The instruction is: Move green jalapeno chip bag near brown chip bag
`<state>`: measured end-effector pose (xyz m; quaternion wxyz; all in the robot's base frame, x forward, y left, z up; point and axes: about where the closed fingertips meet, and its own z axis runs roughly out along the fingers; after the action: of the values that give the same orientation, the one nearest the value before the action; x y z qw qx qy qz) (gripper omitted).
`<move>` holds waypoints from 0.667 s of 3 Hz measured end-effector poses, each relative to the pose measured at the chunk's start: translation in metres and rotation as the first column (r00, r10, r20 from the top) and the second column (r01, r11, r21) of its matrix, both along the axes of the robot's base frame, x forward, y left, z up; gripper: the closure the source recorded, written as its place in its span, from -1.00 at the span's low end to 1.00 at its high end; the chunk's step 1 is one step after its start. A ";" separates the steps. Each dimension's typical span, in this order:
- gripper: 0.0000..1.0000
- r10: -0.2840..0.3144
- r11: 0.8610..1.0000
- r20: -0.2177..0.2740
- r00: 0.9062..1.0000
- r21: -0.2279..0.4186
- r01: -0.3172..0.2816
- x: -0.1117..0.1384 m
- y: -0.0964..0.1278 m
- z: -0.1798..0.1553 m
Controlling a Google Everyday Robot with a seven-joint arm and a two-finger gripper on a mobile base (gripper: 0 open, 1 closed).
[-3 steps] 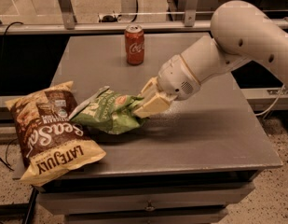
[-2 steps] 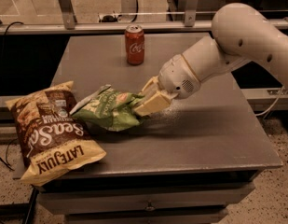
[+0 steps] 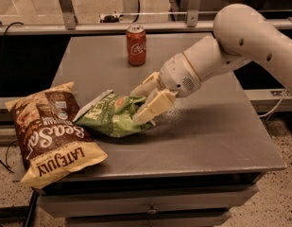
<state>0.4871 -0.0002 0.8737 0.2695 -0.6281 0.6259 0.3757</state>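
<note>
The green jalapeno chip bag [image 3: 110, 117] lies on the grey table [image 3: 211, 131], left of centre, its white top band pointing left. Its left end touches or slightly overlaps the right edge of the brown chip bag [image 3: 51, 134]. The brown bag lies flat at the table's front left corner and hangs over the edge. My gripper [image 3: 148, 100] reaches in from the right and is opening at the green bag's right end. One finger is above the bag and one in front of it.
A red cola can [image 3: 136, 45] stands upright at the back of the table, behind the gripper. My white arm [image 3: 249, 41] spans the right half of the table. Metal rails [image 3: 89, 28] run behind the table.
The gripper has opened, and the green bag has settled very slightly right and toward the front. The rest is as before.
</note>
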 end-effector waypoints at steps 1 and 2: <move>-1.00 -0.004 1.000 0.010 1.000 0.004 0.004 0.002 -0.005 0.007; -1.00 -0.052 0.998 0.073 0.996 -0.032 0.054 0.014 -0.045 0.022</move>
<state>0.5014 -0.0454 0.8952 0.2913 -0.6289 0.6384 0.3348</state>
